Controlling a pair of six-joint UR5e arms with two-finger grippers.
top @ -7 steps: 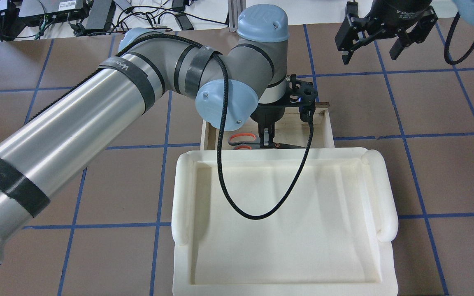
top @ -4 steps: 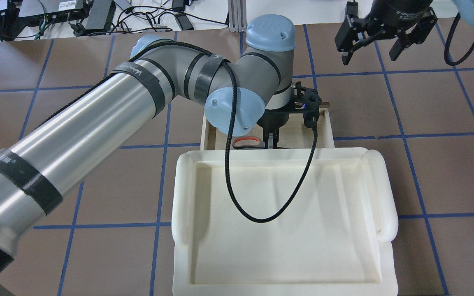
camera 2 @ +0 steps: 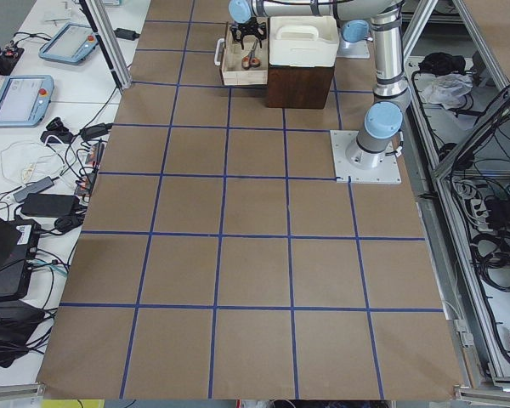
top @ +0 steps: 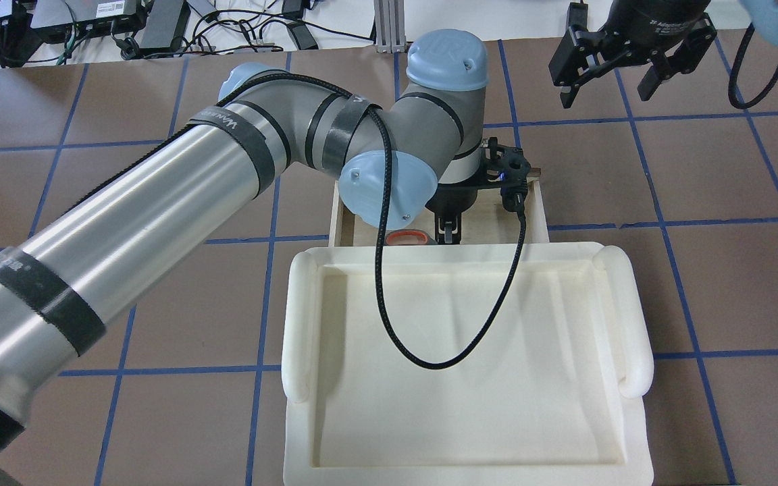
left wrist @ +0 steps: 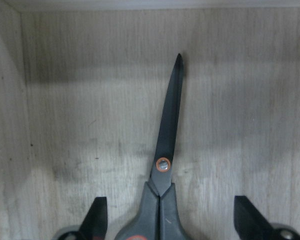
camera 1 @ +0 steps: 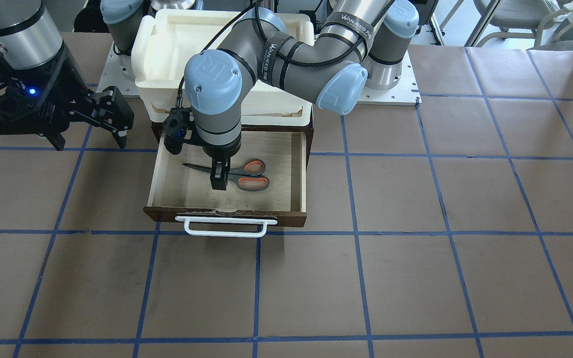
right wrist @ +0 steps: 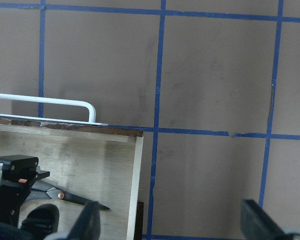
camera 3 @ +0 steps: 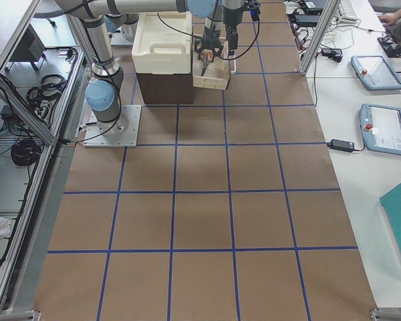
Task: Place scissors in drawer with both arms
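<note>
The scissors (camera 1: pixel 246 175) lie flat on the pale floor of the open drawer (camera 1: pixel 227 216), blades pointing away from the orange-lined loops. My left gripper (camera 1: pixel 219 181) points straight down over their pivot. In the left wrist view the scissors (left wrist: pixel 167 135) lie between the two spread fingers (left wrist: pixel 97 220), which do not touch them, so the gripper is open. In the overhead view only an orange loop (top: pixel 408 236) shows beside the left gripper (top: pixel 448 233). My right gripper (top: pixel 625 67) hangs open and empty above the table, beside the drawer.
A white foam tray (top: pixel 298 324) sits on the dark brown cabinet (camera 2: pixel 297 85) above the drawer and hides most of it from overhead. The drawer's white bar handle (camera 1: pixel 224 229) faces the operators' side. Brown table with blue grid lines lies all around.
My left arm has moved the scissors down into the drawer, toward the tray's edge, so the blades are now hidden from overhead. Its fingers look a little wider apart. The right arm has barely moved.
</note>
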